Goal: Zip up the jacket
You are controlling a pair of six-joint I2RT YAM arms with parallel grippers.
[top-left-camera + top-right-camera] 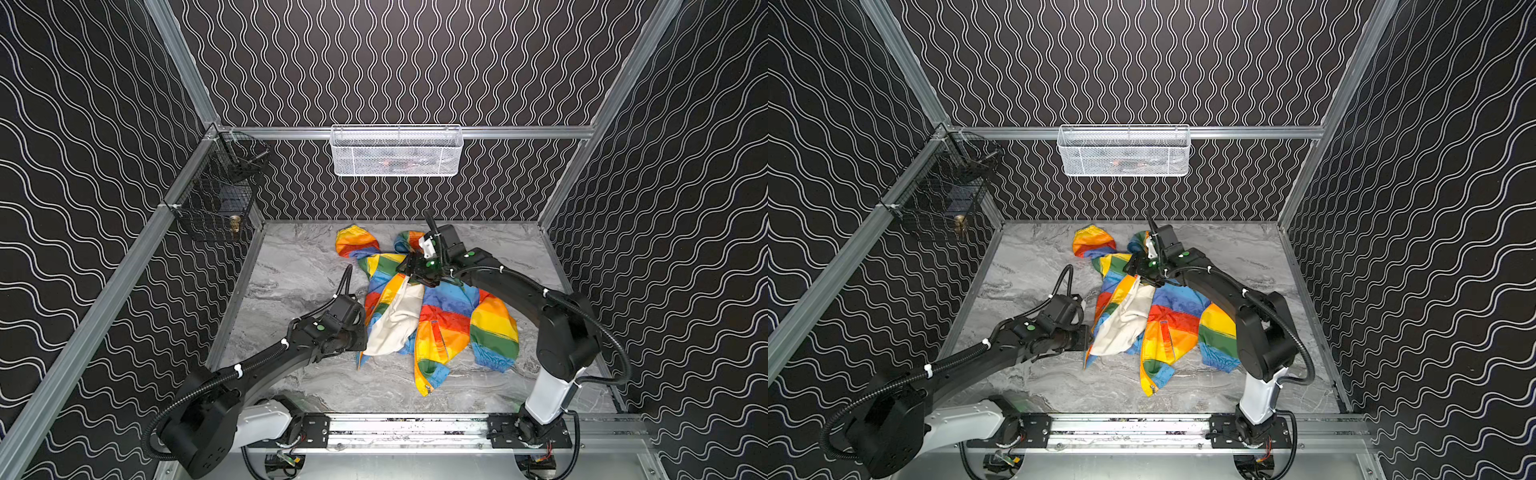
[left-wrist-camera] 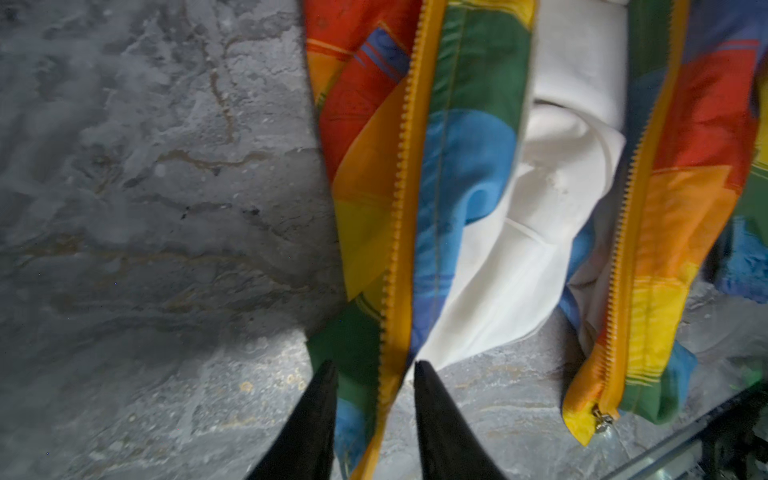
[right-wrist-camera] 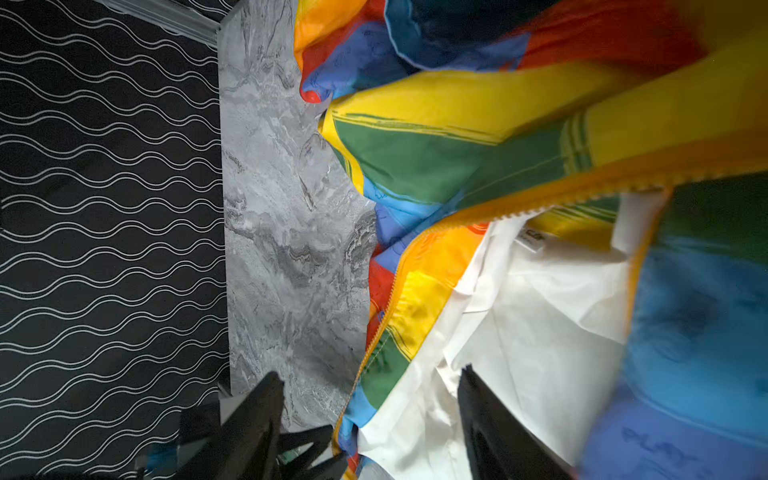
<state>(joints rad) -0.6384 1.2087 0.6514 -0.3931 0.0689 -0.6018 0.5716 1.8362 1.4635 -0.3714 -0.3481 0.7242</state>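
Note:
The jacket [image 1: 446,309] [image 1: 1173,309] lies open on the marble table, rainbow panels spread and the white lining [image 1: 395,318] showing. My left gripper [image 2: 374,365] [image 1: 362,347] sits low at the hem of the near-left front panel. Its jaws are narrowly open, with one orange zipper band [image 2: 401,216] running between them. The other band [image 2: 627,232] ends in the metal slider [image 2: 602,419] [image 1: 427,390]. My right gripper [image 3: 370,380] [image 1: 409,266] hovers open over the collar end. One finger is above the lining [image 3: 540,316], the other above bare table.
A white mesh basket [image 1: 397,151] hangs on the back wall and a black wire basket [image 1: 220,195] on the left wall. Patterned walls enclose the grey marble table [image 1: 299,274]. A metal rail [image 1: 407,428] carrying both arm bases runs along the front edge.

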